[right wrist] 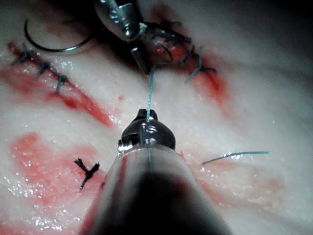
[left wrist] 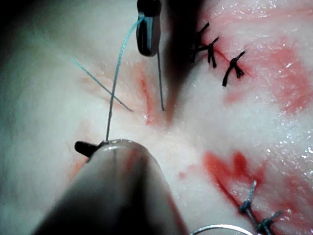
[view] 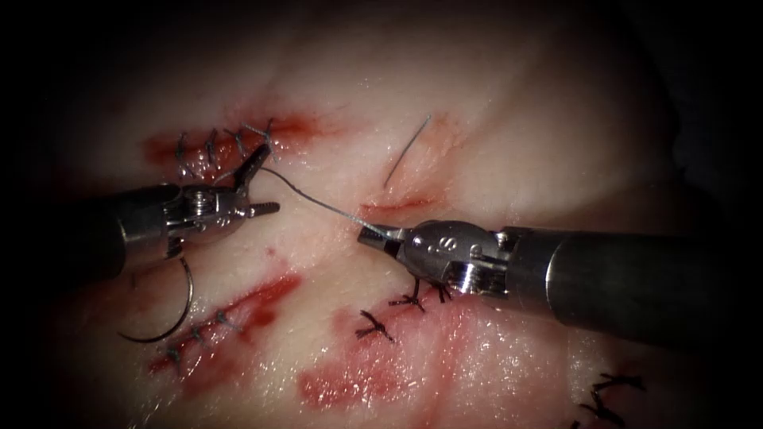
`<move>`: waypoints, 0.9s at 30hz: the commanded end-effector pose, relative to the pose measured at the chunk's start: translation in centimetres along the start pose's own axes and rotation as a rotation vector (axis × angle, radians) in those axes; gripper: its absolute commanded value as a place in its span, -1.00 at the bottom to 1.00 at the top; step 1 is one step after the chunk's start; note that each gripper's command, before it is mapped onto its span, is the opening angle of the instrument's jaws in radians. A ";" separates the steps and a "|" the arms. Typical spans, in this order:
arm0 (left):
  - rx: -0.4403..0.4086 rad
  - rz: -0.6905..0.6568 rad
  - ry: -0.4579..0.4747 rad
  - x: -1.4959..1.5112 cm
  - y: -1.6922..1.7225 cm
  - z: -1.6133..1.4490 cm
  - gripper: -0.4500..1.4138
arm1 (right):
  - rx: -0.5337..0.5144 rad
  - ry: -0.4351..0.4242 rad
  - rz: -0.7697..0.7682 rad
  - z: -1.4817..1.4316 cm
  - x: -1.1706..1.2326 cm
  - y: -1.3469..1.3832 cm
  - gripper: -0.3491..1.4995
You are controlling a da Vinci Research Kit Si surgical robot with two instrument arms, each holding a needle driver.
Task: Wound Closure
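Left gripper [view: 256, 184]: small steel wristed tool at the endoscope view's left, jaws spread apart with one pointing up toward the stitched cut and one out to the side; the thin pale-blue thread [view: 318, 202] runs off from it, though whether it is pinched there I cannot tell
Right gripper [view: 372, 235]: steel needle driver, jaws closed on that thread's other end
Thread: stretched between the two tools above the pale, glistening pork tissue [view: 509, 143]
Curved steel needle [view: 179, 310]: lying loose on the tissue below the left tool, beside a stitched cut, held by neither tool, not in the tissue
Loose thread piece [view: 405, 151]: resting by a small open cut [view: 397, 206]
Handling: thread judged light, limp, slippery, best pinched flat near the tip; needle stiff, sharp, likely to twist unless gripped across its body, back from the point
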 end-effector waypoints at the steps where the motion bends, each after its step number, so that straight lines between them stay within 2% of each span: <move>1: 0.002 0.001 0.000 0.01 -0.04 0.10 0.10 | 0.001 0.003 -0.002 0.10 0.04 -0.01 -1.00; 7: -0.009 -0.001 0.037 0.00 -0.12 0.18 -0.33 | 0.001 0.003 -0.002 0.10 0.04 -0.01 -1.00; 17: -0.013 0.002 0.081 0.03 -0.11 0.27 -0.46 | 0.004 0.004 -0.002 0.09 0.04 -0.01 -1.00; 18: -0.013 0.003 0.082 0.03 -0.10 0.27 -0.60 | 0.005 0.004 -0.002 0.09 0.04 -0.01 -1.00; 19: -0.017 -0.013 0.083 0.03 -0.09 0.26 -0.98 | 0.005 0.004 -0.002 0.09 0.04 -0.01 -1.00; 23: -0.051 -0.052 0.126 0.01 -0.09 0.17 -1.00 | 0.054 0.029 -0.003 0.09 0.05 -0.01 -1.00; 24: -0.059 -0.062 0.139 0.00 -0.11 0.13 -1.00 | 0.067 0.057 -0.002 0.09 0.05 0.00 -0.45; 25: -0.063 -0.060 0.147 -0.02 -0.12 0.10 -1.00 | 0.078 0.097 -0.002 0.09 0.05 0.01 0.27; 26: -0.069 -0.065 0.154 -0.03 -0.14 0.06 -1.00 | 0.086 0.108 -0.004 0.09 0.06 0.03 0.65; 27: -0.078 -0.063 0.161 -0.08 -0.20 -0.01 -1.00 | 0.127 0.134 -0.017 0.06 0.07 0.07 0.89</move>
